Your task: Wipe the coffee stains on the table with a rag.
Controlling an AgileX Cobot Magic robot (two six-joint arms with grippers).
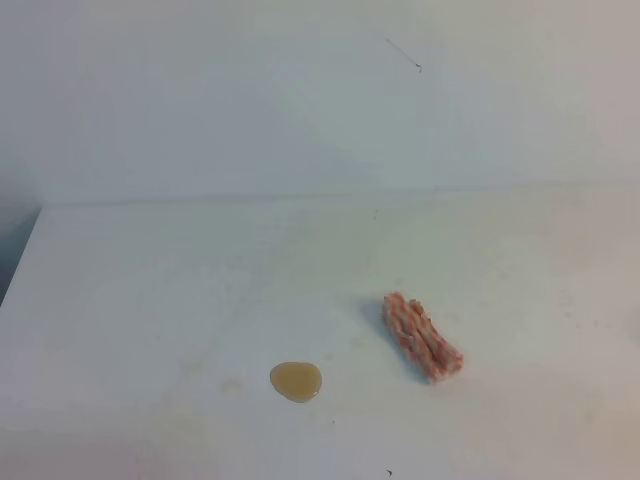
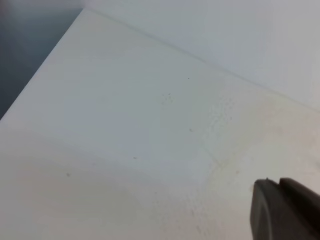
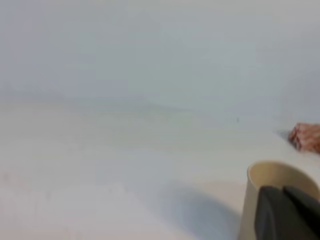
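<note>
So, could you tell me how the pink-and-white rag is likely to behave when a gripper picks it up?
The rag looks like soft, nubby cloth bunched into a ridged bundle, so it will probably sag and partly unfold when lifted. It seems small and likely light. Its rough texture should grip well rather than slip, and it lies flat on the table, so rolling seems unlikely.

We are seeing the rag [image 1: 422,337] lying on the table [image 1: 150,300], right of the middle, with the coffee stain [image 1: 296,381] lying to its left and nearer the front edge, apart from it. In the right wrist view, a cup [image 3: 272,186] is standing near the gripper.
</note>
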